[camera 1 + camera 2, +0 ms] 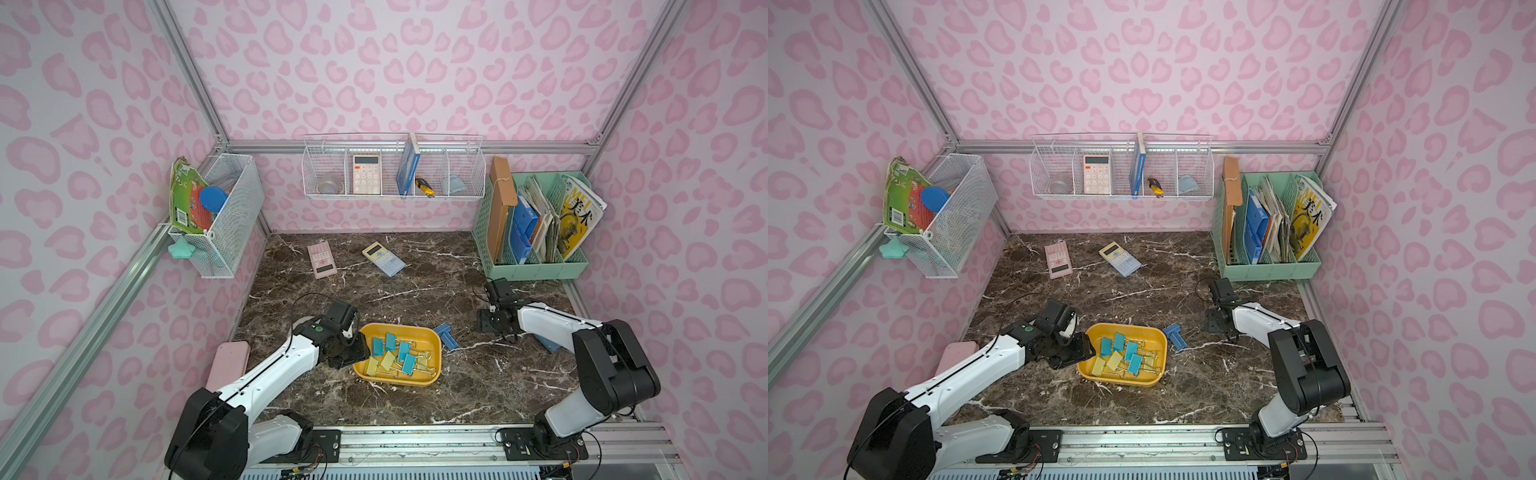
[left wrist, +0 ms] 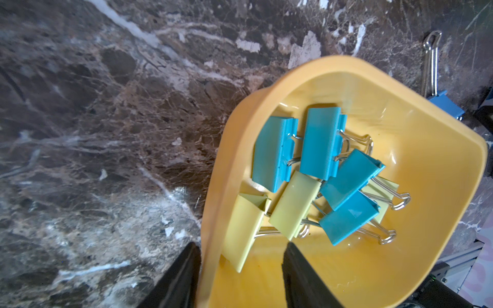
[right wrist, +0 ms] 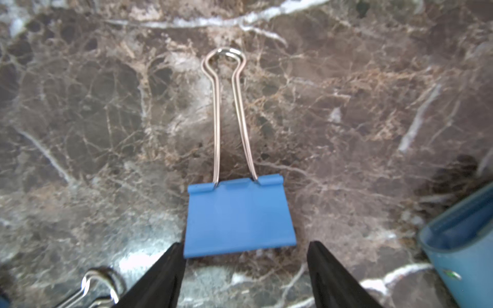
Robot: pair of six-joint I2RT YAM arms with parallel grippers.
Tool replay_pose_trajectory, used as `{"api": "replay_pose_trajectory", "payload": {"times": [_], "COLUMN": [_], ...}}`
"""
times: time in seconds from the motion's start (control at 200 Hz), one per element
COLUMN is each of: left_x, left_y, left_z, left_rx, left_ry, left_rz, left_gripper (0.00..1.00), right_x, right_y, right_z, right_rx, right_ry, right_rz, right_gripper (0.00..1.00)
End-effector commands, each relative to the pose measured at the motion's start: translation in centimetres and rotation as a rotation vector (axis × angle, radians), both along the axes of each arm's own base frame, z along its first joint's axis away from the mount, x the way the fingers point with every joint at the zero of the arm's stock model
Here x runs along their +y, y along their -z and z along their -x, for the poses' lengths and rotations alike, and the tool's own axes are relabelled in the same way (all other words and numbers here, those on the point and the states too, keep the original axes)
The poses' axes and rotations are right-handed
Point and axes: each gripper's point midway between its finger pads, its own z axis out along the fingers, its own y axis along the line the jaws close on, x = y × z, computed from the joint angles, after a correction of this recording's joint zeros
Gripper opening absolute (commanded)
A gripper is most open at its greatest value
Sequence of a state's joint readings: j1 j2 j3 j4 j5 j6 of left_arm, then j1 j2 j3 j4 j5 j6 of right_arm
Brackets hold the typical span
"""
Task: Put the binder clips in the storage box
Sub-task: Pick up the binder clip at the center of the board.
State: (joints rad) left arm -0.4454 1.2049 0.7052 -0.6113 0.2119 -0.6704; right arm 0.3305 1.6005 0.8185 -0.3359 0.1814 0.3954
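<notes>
The storage box (image 1: 417, 332) (image 1: 1144, 331) (image 2: 426, 186), a yellow-orange tub, stands at the front middle of the marble table. Several teal and pale yellow binder clips (image 1: 395, 355) (image 1: 1121, 353) (image 2: 322, 144) lie piled in it. My left gripper (image 1: 360, 353) (image 1: 1086, 348) (image 2: 242, 244) is open astride the box's left wall, with one finger outside and one inside. Darker blue binder clips (image 1: 446, 334) (image 1: 1175, 334) (image 3: 237, 216) lie on the table right of the box. My right gripper (image 1: 483, 322) (image 1: 1210, 322) (image 3: 246, 243) is open, and the nearest blue clip lies flat just ahead of its fingertips, handles pointing away.
A slate-blue block (image 1: 548, 343) (image 3: 458, 240) lies under the right arm. A pink case (image 1: 227, 365) sits at the front left. A pink calculator (image 1: 321, 259) and a blue one (image 1: 383, 258) lie at the back. A mint file organizer (image 1: 536, 266) stands back right; white wire baskets (image 1: 392, 174) hang on the walls.
</notes>
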Motion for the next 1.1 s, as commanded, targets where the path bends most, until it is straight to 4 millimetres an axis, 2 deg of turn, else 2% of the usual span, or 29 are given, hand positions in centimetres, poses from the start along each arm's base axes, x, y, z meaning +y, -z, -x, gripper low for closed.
{"api": "replay_pose_trajectory", "payload": {"times": [0.0, 0.34, 0.495, 0.625, 0.75, 0.855, 0.895, 0.95, 1.02, 1.095], "left_x": [0.2, 0.2, 0.2, 0.2, 0.3, 0.3, 0.3, 0.3, 0.4, 0.3], "left_y": [0.0, 0.1, 0.1, 0.1, 0.1, 0.1, 0.1, 0.1, 0.2, 0.1], "left_z": [0.2, 0.1, 0.1, 0.1, 0.1, 0.1, 0.1, 0.1, 0.1, 0.1], "left_rx": [-0.001, 0.005, 0.0, 0.005, 0.003, 0.004, 0.004, 0.004, 0.004, 0.003], "left_ry": [0.01, 0.012, 0.01, 0.012, 0.01, 0.009, 0.01, 0.008, 0.005, 0.006], "left_rz": [-0.012, -0.014, -0.016, -0.018, -0.018, -0.02, -0.019, -0.022, -0.023, -0.02], "left_gripper": [0.55, 0.55, 0.54, 0.54, 0.54, 0.54, 0.54, 0.54, 0.54, 0.54], "right_x": [-0.2, 0.3, 0.1, 0.1, 0.1, 0.8, 1.6, 3.7, 7.7, 13.0], "right_y": [-0.1, 0.9, 1.2, -0.1, -2.3, -5.0, -6.1, -7.9, -10.1, -12.1], "right_z": [-0.9, -1.3, -0.9, -1.1, -1.3, -1.7, -1.7, -1.7, -1.2, 0.6], "right_rx": [-0.027, -0.026, -0.007, -0.041, -0.085, -0.133, -0.15, -0.19, -0.229, -0.271], "right_ry": [0.005, 0.02, 0.031, 0.039, 0.04, 0.014, -0.012, -0.097, -0.257, -0.49], "right_rz": [0.002, -0.055, -0.045, -0.024, -0.004, -0.007, -0.016, -0.031, -0.082, -0.128], "right_gripper": [0.74, 0.67, 0.54, 0.44, 0.42, 0.41, 0.41, 0.4, 0.41, 0.41]}}
